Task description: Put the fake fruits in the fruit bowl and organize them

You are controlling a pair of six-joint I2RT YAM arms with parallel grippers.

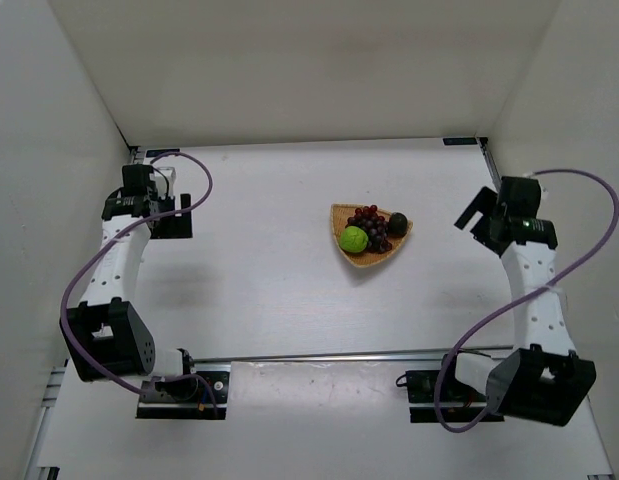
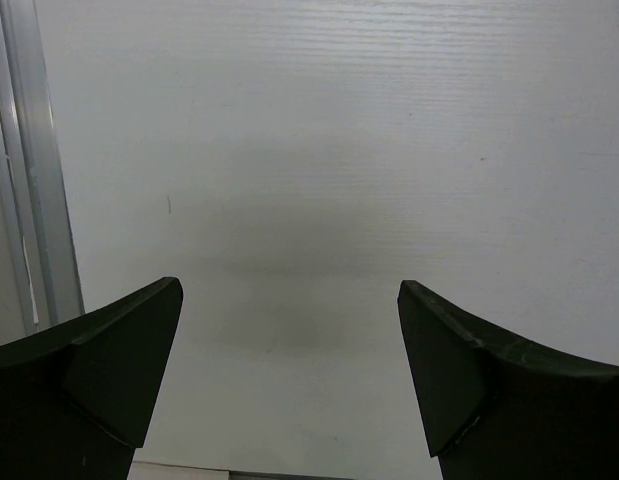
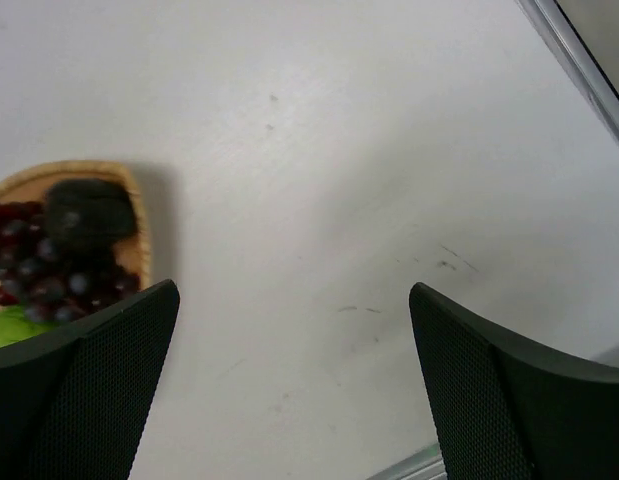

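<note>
- Setting: a white table (image 1: 269,300) enclosed by plain white walls (image 1: 289,70). A metal rail (image 1: 329,354) crosses the near edge between the arm bases.
- Mid-table, right of centre: the fruit bowl (image 1: 364,263) holds all three pieces. The lime-green fruit (image 1: 354,239) is nearest us, the grape bunch (image 1: 372,225) is behind it, and the dark round fruit (image 1: 397,222) is at the right corner.
- We judge the placing done; only tidying could remain.
- Right gripper (image 3: 294,300): fingers spread, nothing between them, well apart from the bowl, which sits to its left.
- For any nudge, we would use this nearer arm, descend from above, and press lightly so the light basket does not slide.
- Left gripper (image 2: 289,300): fingers likewise spread and empty, over bare table far from the bowl; we would leave it parked.
</note>
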